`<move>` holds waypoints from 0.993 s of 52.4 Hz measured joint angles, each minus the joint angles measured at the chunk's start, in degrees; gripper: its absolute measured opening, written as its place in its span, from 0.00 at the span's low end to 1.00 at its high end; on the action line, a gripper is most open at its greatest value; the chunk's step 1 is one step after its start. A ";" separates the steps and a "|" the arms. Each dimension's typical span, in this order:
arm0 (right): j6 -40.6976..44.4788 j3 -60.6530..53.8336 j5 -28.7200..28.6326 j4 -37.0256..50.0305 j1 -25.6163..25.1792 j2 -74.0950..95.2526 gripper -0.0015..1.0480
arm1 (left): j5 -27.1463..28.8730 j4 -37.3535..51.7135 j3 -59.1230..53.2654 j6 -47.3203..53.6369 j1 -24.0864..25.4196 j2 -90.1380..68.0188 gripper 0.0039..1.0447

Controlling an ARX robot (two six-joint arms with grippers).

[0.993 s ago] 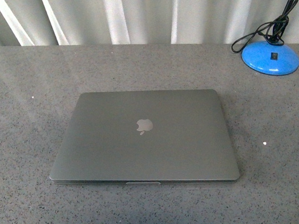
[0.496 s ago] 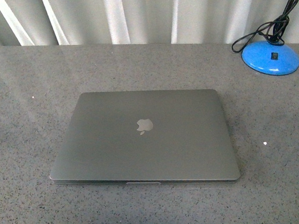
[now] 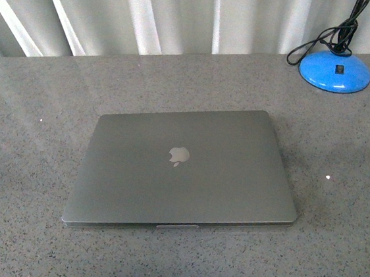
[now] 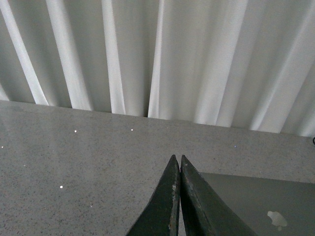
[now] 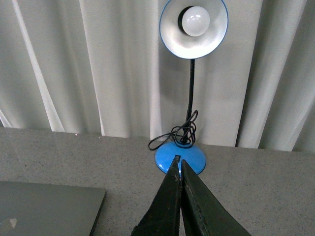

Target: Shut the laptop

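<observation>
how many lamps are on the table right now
1: a blue desk lamp, its base at the table's far right corner by the curtain, beyond the closed laptop.

No readable words, numbers or labels appear in any view. The only sign is a pale apple-shaped logo (with a bite out of one side) in the middle of the lid of the closed grey laptop. The left wrist view also shows this logo on the lid; in the right wrist view it is only a pale sliver.
</observation>
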State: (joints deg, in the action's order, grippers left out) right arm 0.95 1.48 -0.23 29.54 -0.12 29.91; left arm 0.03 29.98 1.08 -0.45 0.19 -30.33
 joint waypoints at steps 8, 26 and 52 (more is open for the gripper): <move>-0.22 -0.04 0.02 -5.90 0.00 -6.29 0.01 | 0.02 -6.01 -0.02 0.00 -0.11 6.36 0.03; -0.33 -0.07 0.17 -13.94 0.00 -14.51 0.01 | 0.00 -14.12 -0.02 0.00 -0.11 14.69 0.03; -0.42 -0.04 0.22 -29.31 0.02 -29.64 0.01 | 0.00 -29.70 0.00 0.00 -0.17 30.12 0.03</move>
State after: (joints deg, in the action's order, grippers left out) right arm 0.54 1.43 -0.01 0.23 -0.10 0.27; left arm 0.03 0.27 1.08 -0.45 0.01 -0.21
